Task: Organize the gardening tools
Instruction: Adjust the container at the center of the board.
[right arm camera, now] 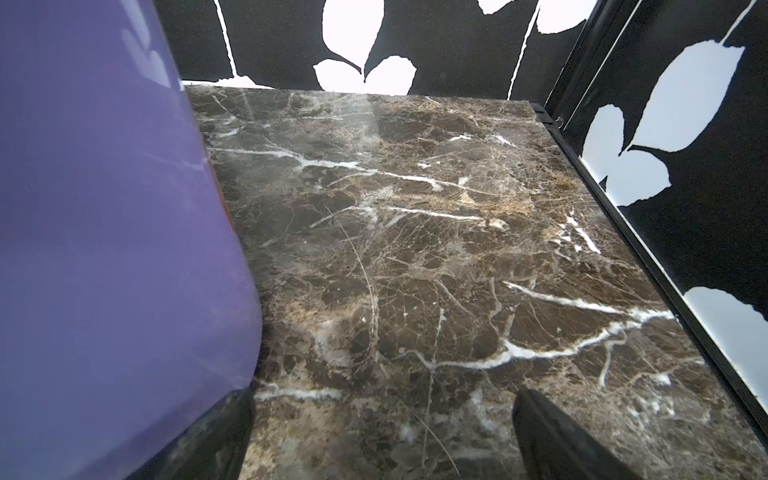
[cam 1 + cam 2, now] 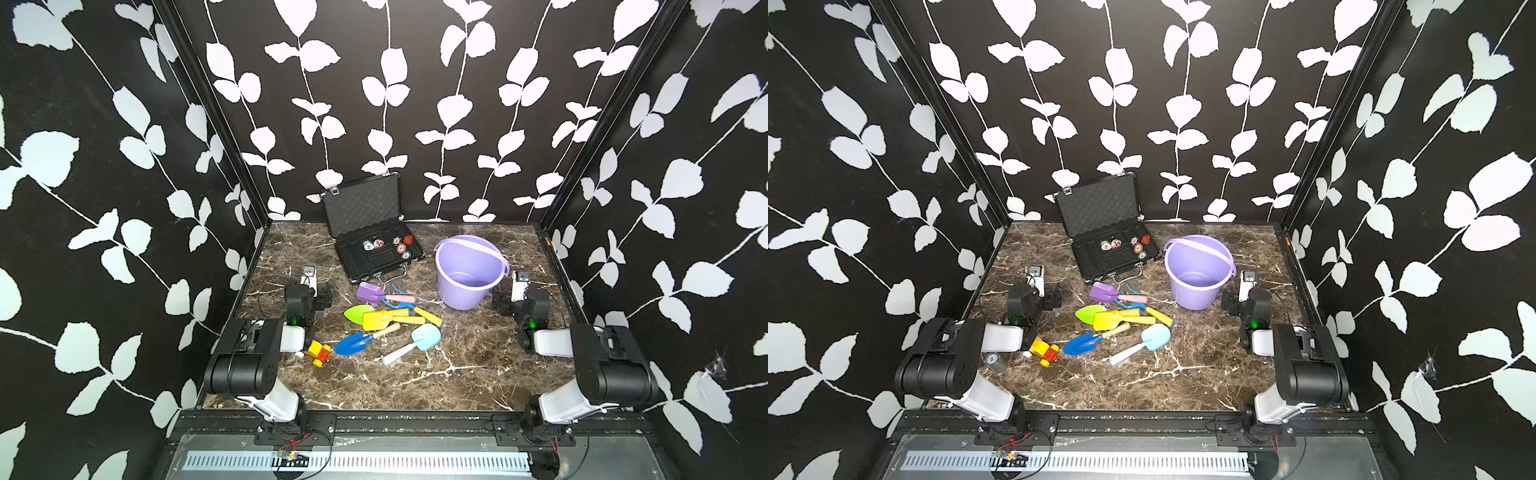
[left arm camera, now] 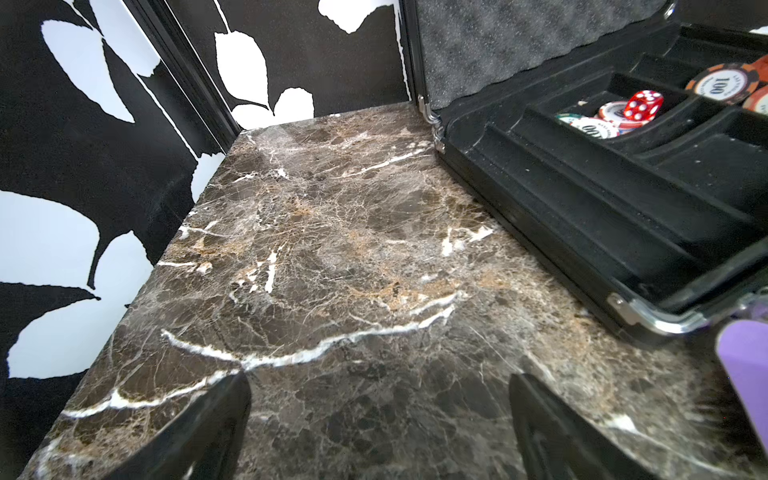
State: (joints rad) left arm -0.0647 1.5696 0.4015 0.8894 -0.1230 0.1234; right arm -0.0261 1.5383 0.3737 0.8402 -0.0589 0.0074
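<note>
The gardening tools lie in a loose pile mid-table in both top views: a purple spade [image 2: 368, 292] with a pink handle, a green spade [image 2: 357, 313], a yellow scoop [image 2: 376, 320], a blue spade [image 2: 350, 345] and a pale-blue spade [image 2: 426, 336]. A blue claw rake [image 2: 400, 306] lies partly under them. My left gripper [image 3: 380, 382] rests left of the pile, open over bare marble. My right gripper [image 1: 384, 395] is open too, right of the pile beside the purple bucket [image 1: 104, 249]. Neither holds anything.
The purple bucket [image 2: 471, 270] stands upright and empty at the back right. An open black case [image 2: 374, 249] with chips and a red die [image 3: 643, 106] sits at the back centre. A yellow-and-red toy car [image 2: 319, 352] lies by the left arm. Patterned walls enclose three sides.
</note>
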